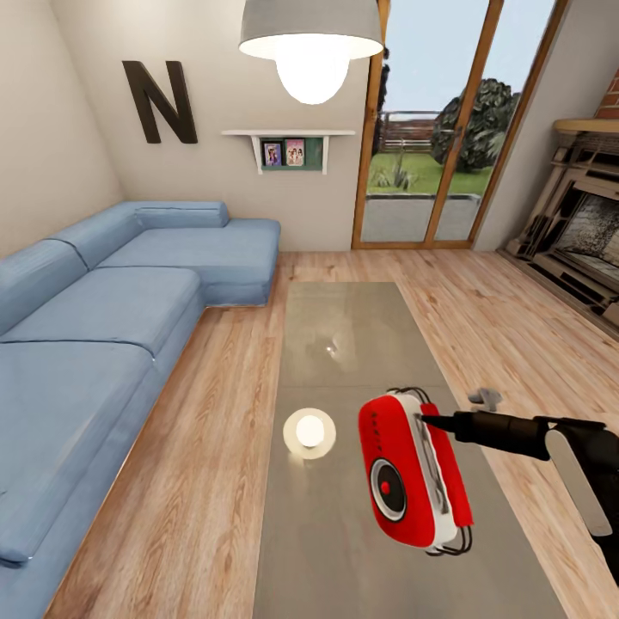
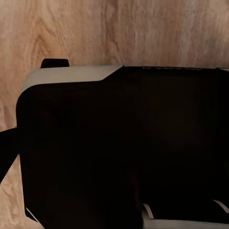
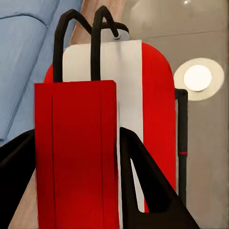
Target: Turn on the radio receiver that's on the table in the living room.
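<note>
The right gripper (image 3: 76, 181) is seen with its two dark fingers (image 3: 148, 191) pinched on a red slab-like part at the side of the radio receiver (image 1: 413, 473), one finger on each face of that part; in the right wrist view no gap can be made out between finger and red surface. In the head view the right arm is reached in from the right, and its tip is met with the white-grey side band of the receiver. The receiver is held tilted, above the near part of the table (image 1: 344, 327), its round dark dial (image 1: 387, 488) turned toward the camera; whether its lower edge is touching the glossy top cannot be told. The thin wire handle (image 3: 81, 28) is seen standing clear beyond the fingers.

The left gripper is not made out: in the left wrist view a dark housing is shown over wood flooring, and the state of those fingers cannot be told.

The grasping step is judged to be in hand, with the switching-on not yet shown as done. A contact on the dial or switch is judged to be called for next, with the grip kept firm so that the box is not twisted loose.

Beside the receiver a reflection of the pendant lamp (image 1: 309, 43) is seen on the table; the blue sofa (image 1: 103, 344) is set well apart.
</note>
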Robot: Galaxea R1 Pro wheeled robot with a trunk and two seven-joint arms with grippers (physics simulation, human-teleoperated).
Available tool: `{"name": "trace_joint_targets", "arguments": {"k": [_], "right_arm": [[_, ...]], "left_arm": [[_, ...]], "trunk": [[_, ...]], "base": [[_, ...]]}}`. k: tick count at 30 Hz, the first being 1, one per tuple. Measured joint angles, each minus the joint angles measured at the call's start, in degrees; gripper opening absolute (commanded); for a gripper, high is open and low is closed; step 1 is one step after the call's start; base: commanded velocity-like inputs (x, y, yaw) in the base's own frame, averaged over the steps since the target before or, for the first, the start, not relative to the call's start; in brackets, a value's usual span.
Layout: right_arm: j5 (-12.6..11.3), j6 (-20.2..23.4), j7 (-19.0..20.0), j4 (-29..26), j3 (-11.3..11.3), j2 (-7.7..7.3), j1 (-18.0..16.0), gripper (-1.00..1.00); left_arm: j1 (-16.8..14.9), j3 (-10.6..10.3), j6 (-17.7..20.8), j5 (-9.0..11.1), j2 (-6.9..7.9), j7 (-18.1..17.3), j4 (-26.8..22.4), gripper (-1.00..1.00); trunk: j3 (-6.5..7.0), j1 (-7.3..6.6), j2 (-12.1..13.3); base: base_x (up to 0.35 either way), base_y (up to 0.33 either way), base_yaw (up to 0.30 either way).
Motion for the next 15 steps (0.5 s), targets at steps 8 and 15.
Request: {"name": "trace_joint_targets", "arguments": {"k": [8, 15], "right_arm": [[1.96, 0.06, -0.05, 0.49, -0.1, 0.24, 0.0, -1.0], [3.45, 0.06, -0.15, 4.77, 0.01, 0.13, 0.0, -1.0]], "left_arm": [[0.05, 3.02, 0.24, 4.3, 6.12, 0.03, -8.63, 1.0], [0.09, 3.85, 5.87, 6.32, 11.83, 0.01, -13.78, 1.0]], "trunk": [[0.01, 0.0, 0.0], [0.0, 0.0, 0.0]], "base": [[0.0, 0.0, 0.0], [0.0, 0.0, 0.0]]}}
